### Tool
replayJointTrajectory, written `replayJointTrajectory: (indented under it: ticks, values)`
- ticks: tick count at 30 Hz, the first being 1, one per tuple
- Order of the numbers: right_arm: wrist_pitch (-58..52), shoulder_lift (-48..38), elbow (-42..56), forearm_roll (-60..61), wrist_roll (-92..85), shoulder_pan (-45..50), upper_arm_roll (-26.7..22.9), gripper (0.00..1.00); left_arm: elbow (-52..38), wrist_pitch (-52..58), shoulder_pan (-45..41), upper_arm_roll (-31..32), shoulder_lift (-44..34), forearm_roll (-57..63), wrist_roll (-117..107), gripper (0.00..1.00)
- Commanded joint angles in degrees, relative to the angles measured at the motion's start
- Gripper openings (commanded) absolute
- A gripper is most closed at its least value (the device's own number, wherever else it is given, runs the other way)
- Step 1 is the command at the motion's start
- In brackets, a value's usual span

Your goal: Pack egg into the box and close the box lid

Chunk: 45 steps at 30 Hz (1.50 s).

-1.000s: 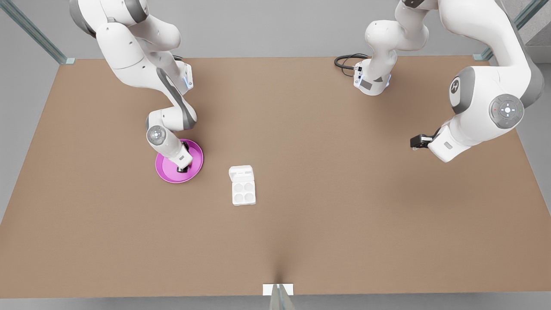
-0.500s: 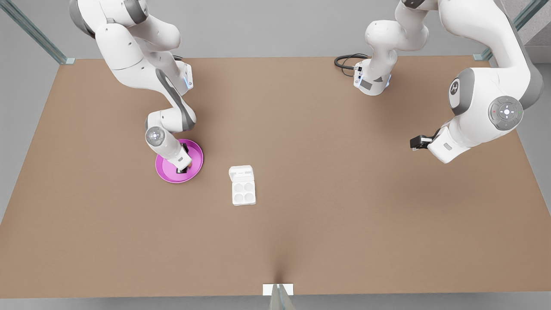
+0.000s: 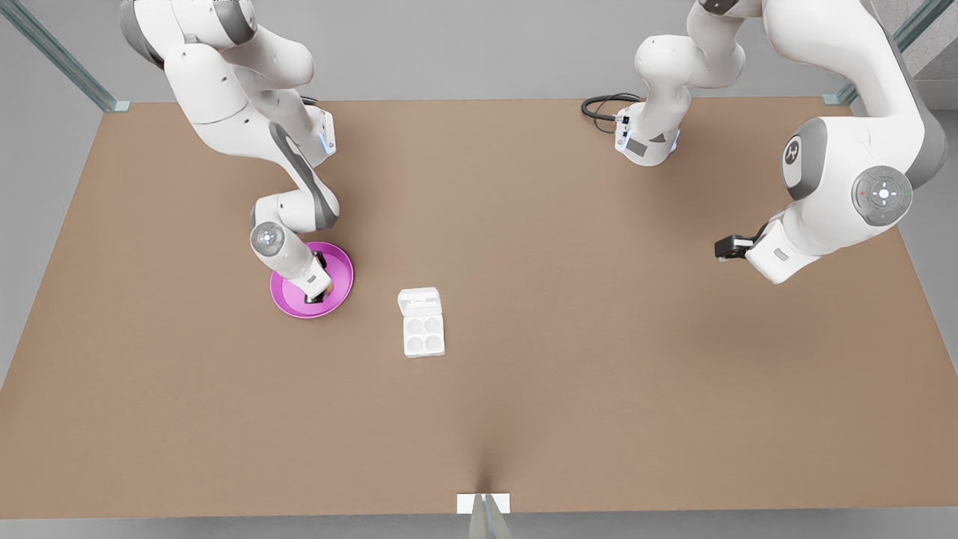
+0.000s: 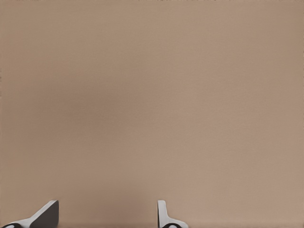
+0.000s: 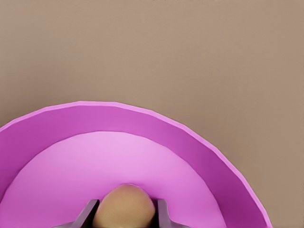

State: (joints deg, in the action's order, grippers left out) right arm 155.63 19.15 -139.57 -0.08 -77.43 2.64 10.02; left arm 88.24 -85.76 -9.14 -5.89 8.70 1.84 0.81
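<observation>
Pink plate at the front view's left, right gripper down in it with its fingers either side of the egg.

Jaws look closed against the egg's sides, so the pickup step seems in hand; next comes a lift clear of the plate rim and a carry toward the box, which sits just beside the plate toward mid-table, cups empty, box lid folded open. Far at the front view's right, the left gripper waits above bare table, jaws apart and holding nothing.
</observation>
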Motion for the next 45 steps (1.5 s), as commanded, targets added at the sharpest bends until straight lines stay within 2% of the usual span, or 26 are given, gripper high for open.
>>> replayJointTrajectory:
  ticks: [1, 8, 11, 15, 18, 21, 25, 30, 43, 44, 45]
  values:
    - [0.0, 0.0, 0.0, 0.0, 0.0, 0.0, 0.0, 0.56, 0.0, 0.0, 0.0, 0.0, 0.0, 0.0, 0.0, 1.0]
    - [-1.6, -1.4, 2.6, 0.0, 0.5, 0.4, 0.1, 0.56, 0.0, -0.1, 0.0, 0.0, 0.1, 0.0, 0.0, 1.0]
    - [-14.2, 1.2, 14.7, 3.9, 1.1, 4.2, 0.1, 0.56, 0.0, -0.1, 0.0, 0.0, 0.1, 0.0, 0.0, 1.0]
    - [-21.7, 10.0, 32.3, 6.7, 5.6, 9.3, 0.0, 0.57, 0.0, 0.1, 0.0, 0.0, 0.0, 0.0, 0.0, 1.0]
    - [-22.0, 13.2, 37.2, 7.1, 5.9, 9.4, -0.4, 0.57, 0.0, 0.1, 0.0, 0.0, 0.1, 0.0, 0.0, 1.0]
    - [-23.6, 18.5, 46.1, 9.6, 10.7, 13.3, -0.3, 0.57, 0.0, -0.1, 0.0, 0.0, 0.2, 0.0, 0.0, 1.0]
    - [-23.6, 23.1, 52.6, 11.4, 12.7, 16.4, -0.3, 0.57, 0.0, -0.3, 0.0, 0.0, 0.3, 0.0, 0.0, 1.0]
    - [-23.4, 26.4, 56.0, 12.7, 14.8, 18.4, -0.3, 0.57, 0.0, -0.3, 0.0, -0.1, 0.5, 0.0, 0.0, 1.0]
    - [-23.3, 27.7, 55.3, 13.1, 14.7, 19.3, -0.2, 0.58, 0.0, -0.1, 0.0, -0.1, 0.5, 0.2, 0.0, 1.0]
    - [-23.4, 27.6, 55.3, 13.2, 14.7, 19.3, -0.2, 0.76, 0.0, -0.1, 0.0, -0.1, 0.5, 0.2, 0.0, 1.0]
    - [-23.5, 27.3, 55.2, 13.1, 14.4, 19.2, -0.2, 1.0, 0.0, -0.2, 0.0, -0.1, 0.5, 0.2, 0.0, 1.0]
